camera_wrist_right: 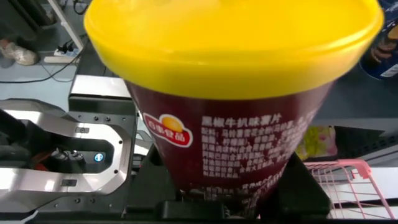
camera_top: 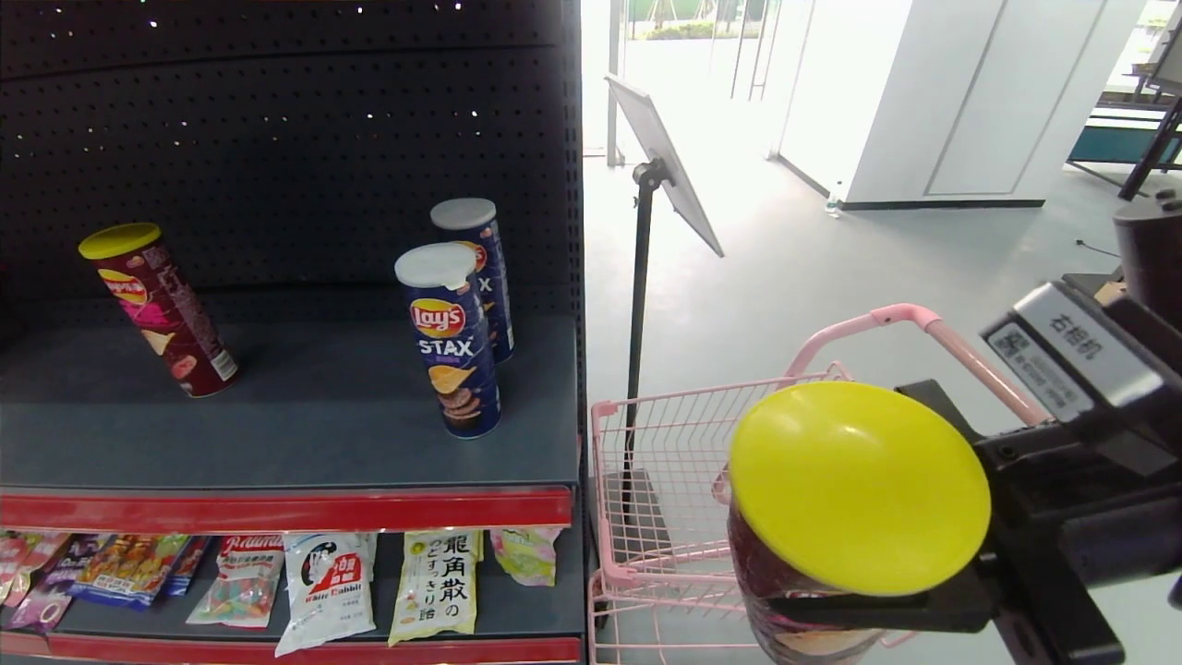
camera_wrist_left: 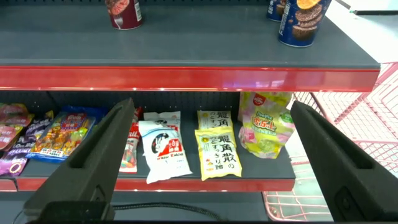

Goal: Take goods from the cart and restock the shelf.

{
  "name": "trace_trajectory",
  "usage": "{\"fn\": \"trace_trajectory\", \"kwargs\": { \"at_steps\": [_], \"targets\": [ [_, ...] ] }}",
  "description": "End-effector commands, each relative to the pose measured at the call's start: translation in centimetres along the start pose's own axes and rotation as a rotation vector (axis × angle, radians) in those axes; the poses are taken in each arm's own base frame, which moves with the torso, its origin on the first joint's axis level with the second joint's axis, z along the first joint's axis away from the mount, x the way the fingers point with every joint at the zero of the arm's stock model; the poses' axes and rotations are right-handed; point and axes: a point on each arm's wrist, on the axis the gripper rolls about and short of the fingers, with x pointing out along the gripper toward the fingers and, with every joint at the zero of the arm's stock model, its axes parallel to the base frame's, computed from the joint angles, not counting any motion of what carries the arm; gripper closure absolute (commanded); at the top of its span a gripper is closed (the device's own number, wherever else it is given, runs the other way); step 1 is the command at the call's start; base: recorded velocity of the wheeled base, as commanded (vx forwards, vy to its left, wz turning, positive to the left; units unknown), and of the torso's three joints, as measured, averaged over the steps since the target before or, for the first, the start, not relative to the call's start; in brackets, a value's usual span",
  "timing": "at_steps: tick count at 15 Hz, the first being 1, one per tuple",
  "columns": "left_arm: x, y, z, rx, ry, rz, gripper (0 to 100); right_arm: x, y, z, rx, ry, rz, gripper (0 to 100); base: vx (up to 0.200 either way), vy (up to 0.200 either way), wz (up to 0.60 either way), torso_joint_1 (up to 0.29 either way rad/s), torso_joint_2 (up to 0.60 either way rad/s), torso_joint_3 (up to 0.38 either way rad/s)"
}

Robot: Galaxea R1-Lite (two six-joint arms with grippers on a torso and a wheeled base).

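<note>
My right gripper [camera_top: 836, 605] is shut on a dark red chip can with a yellow lid [camera_top: 854, 485], held up above the pink cart [camera_top: 674, 480]. The same can [camera_wrist_right: 233, 143] stands between the right gripper's fingers in the right wrist view. On the grey shelf [camera_top: 277, 434] stand a matching red can [camera_top: 162, 309] at the left and two blue chip cans [camera_top: 450, 342] [camera_top: 480, 272] at the right. My left gripper [camera_wrist_left: 205, 168] is open, low in front of the shelf's red front edge [camera_wrist_left: 186, 78], with nothing between its fingers.
Snack bags [camera_wrist_left: 217, 152] lie on the lower shelf, among them a white bag [camera_top: 328, 586]. A black stand with a tilted board [camera_top: 660, 152] rises behind the cart. Open grey floor lies to the right of the shelving.
</note>
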Motion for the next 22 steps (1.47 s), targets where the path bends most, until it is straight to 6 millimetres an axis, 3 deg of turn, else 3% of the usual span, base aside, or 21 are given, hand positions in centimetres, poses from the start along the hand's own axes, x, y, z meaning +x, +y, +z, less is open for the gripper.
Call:
{"fn": "trace_trajectory", "kwargs": {
  "at_steps": [1,16,22],
  "targets": [
    [0.0,0.0,0.0,0.0,0.0,-0.001,0,0.3,0.1,0.0,-0.001,0.004,0.007,100,0.0,0.0,0.0,0.0,0.0,0.0],
    [0.0,0.0,0.0,0.0,0.0,0.001,0,0.5,0.2,0.2,-0.015,0.067,-0.092,100,0.0,0.0,0.0,0.0,0.0,0.0],
    [0.0,0.0,0.0,0.001,0.0,0.001,0,1.9,0.6,0.2,-0.021,0.079,-0.042,100,0.0,0.2,0.0,0.005,0.0,0.002]
  ]
}}
